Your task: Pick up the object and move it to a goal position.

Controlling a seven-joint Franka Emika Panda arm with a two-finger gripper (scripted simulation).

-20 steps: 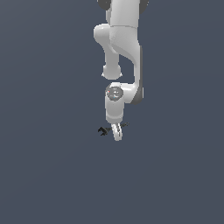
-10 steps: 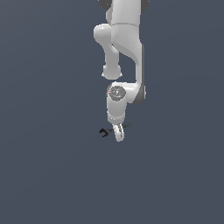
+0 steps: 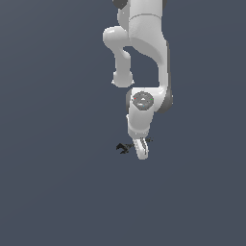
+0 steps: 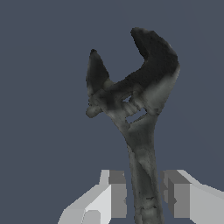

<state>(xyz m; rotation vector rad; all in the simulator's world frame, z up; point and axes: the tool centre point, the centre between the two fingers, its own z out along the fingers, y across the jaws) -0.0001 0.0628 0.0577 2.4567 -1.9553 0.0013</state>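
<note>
Gripper (image 3: 141, 150) astride wrench stem, clamped.
Closed, grey pads flanking the stem; black claw of the wrench (image 4: 131, 94) at mid-frame, wrist view.

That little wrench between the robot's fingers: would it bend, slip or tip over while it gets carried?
The wrench looks like solid dark metal, so it is probably stiff. The end effector brackets the slim handle far from the broad claw head, so the head may swing downward. The handle looks smooth and narrow, so it could slip if squeezed lightly.

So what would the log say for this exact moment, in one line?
phase: carrying to the goal | object: wrench held in the air | end effector: closed, fingers holding handle | lifted: yes
</note>
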